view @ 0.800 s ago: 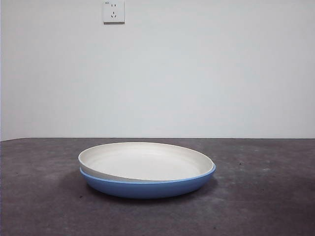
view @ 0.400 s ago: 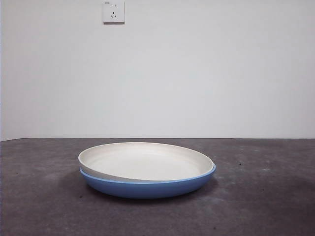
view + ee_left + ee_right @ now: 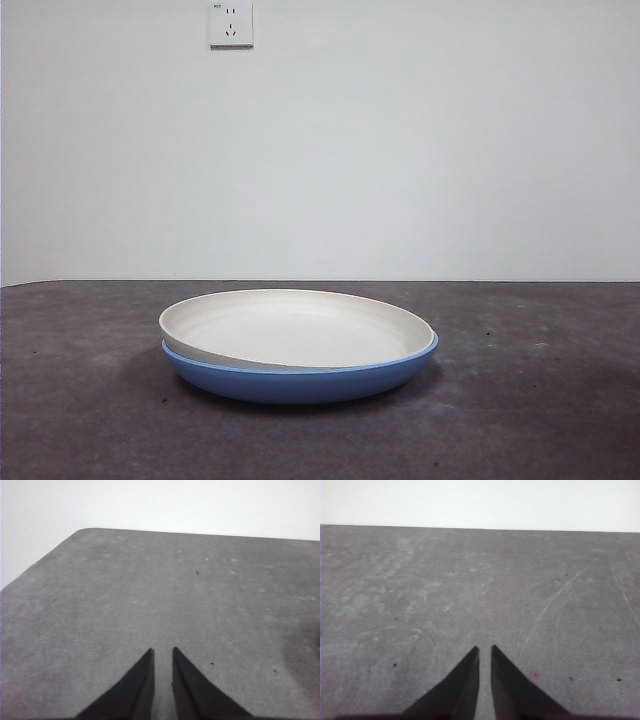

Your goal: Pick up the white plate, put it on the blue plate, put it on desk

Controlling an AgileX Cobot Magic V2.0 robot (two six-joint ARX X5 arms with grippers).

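Observation:
The white plate (image 3: 290, 328) rests inside the blue plate (image 3: 300, 381), tilted a little so its left rim stands above the blue rim. Both sit on the desk (image 3: 540, 400) at the middle of the front view. No arm shows in the front view. My left gripper (image 3: 162, 651) is shut and empty above bare desk (image 3: 150, 595) near a rounded corner. My right gripper (image 3: 484, 647) is shut and empty above bare desk (image 3: 470, 590). Neither wrist view shows a plate.
A white wall (image 3: 400, 150) with a socket (image 3: 231, 23) stands behind the desk. The desk's far edge runs across both wrist views. Faint scratches (image 3: 555, 600) mark the desk in the right wrist view.

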